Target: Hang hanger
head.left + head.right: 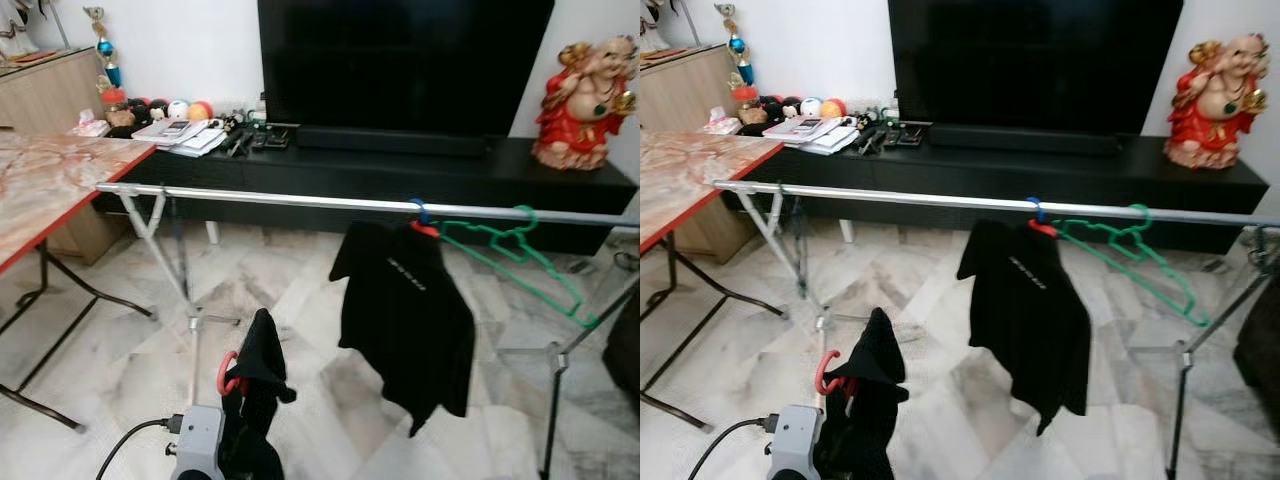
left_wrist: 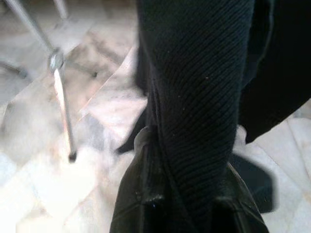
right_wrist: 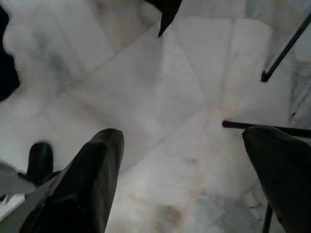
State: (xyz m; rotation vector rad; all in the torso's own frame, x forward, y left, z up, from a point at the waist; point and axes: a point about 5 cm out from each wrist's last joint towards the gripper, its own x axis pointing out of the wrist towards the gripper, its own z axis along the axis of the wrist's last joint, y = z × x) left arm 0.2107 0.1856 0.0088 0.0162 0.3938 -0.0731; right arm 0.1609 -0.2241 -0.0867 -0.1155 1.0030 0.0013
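My left gripper (image 1: pixel 238 385) is clamped on a red hanger (image 1: pixel 226 373) draped in limp black cloth (image 1: pixel 262 352). It should handle light but floppy, so I'd grip near the hook. My right gripper (image 3: pixel 187 160) gapes wide, holding nothing.

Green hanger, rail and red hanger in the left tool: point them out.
green hanger (image 1: pixel 520 250), left eye view, its upper arm.
rail (image 1: pixel 260 198), left eye view, bare bar.
red hanger (image 1: pixel 222 372), left eye view, its hook.
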